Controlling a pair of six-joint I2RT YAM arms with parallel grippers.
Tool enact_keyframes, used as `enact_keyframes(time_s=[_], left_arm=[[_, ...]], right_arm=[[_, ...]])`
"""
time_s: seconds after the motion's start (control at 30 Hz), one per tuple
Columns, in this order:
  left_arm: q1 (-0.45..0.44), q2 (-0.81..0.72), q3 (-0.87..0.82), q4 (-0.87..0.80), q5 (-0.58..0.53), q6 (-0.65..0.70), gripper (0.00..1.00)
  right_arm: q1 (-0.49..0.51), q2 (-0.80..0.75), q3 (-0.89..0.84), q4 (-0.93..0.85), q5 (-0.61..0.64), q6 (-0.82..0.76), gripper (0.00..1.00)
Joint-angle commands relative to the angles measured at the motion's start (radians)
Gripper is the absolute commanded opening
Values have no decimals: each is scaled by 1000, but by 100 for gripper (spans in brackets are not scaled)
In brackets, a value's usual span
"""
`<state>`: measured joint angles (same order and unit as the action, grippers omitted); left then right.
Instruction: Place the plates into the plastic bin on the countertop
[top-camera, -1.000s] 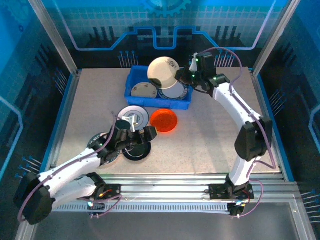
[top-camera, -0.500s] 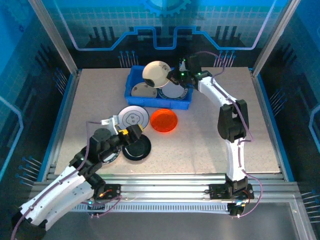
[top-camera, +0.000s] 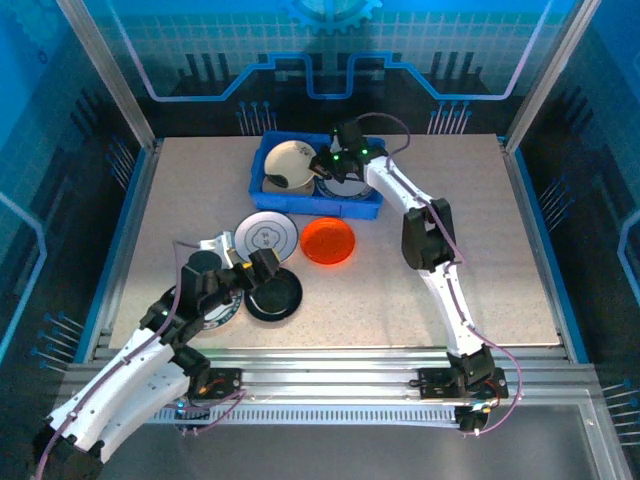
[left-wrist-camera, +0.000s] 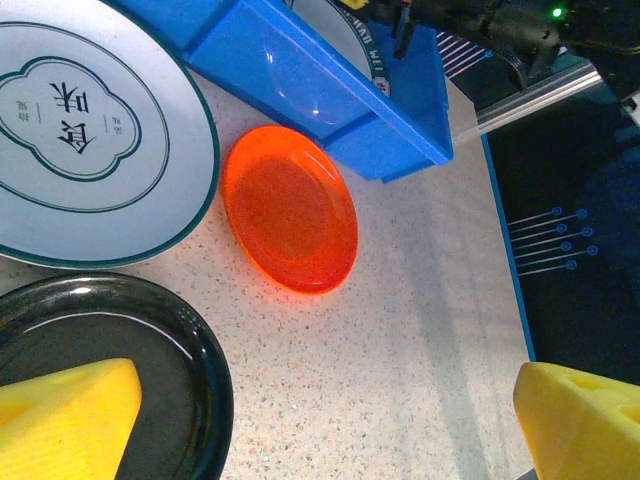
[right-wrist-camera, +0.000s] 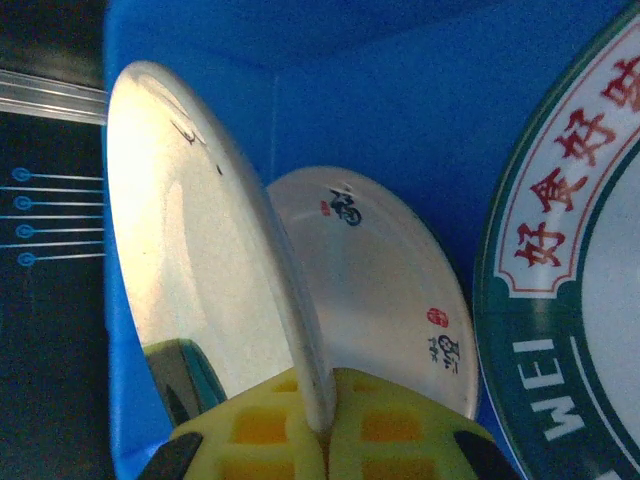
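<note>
A: Right gripper (right-wrist-camera: 320, 432)?
B: Pinching the cream plate (right-wrist-camera: 190, 260) by its rim; holding it tilted inside the bin (top-camera: 330, 208), beside a white plate (right-wrist-camera: 390, 290).
A: Left gripper (left-wrist-camera: 320, 420)?
B: Spreading wide, gripping nothing; hovering at the black plate (left-wrist-camera: 130, 360); orange plate (left-wrist-camera: 290, 220) lying on the countertop (left-wrist-camera: 420, 350), near the bin.

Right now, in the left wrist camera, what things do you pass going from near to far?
Black plate → orange plate → blue bin. The white plate sits alongside the orange one, so I skip it.
</note>
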<state>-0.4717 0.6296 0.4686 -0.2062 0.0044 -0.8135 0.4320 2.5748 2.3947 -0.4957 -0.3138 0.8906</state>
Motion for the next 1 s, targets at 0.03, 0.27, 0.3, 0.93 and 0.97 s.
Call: enact_keyframes(time_s=[0.03,0.27,0.3,0.93,0.97], left_arm=[[9,10,38,-13,24,10,97],[10,47,38,8,33,11,98],[10,52,40,12,35,14,98],[12,130,56,43,54,23,97],[12,135,56,47,55,22,97]], right_arm=[[16,66,126,-77,22,-6,0],[24,125,169,-86,19,8,0],[25,131,174,-86,16,9,0],[43,106,223,-158,55,-62,40],[44,101,223,-164,60,-68,40]])
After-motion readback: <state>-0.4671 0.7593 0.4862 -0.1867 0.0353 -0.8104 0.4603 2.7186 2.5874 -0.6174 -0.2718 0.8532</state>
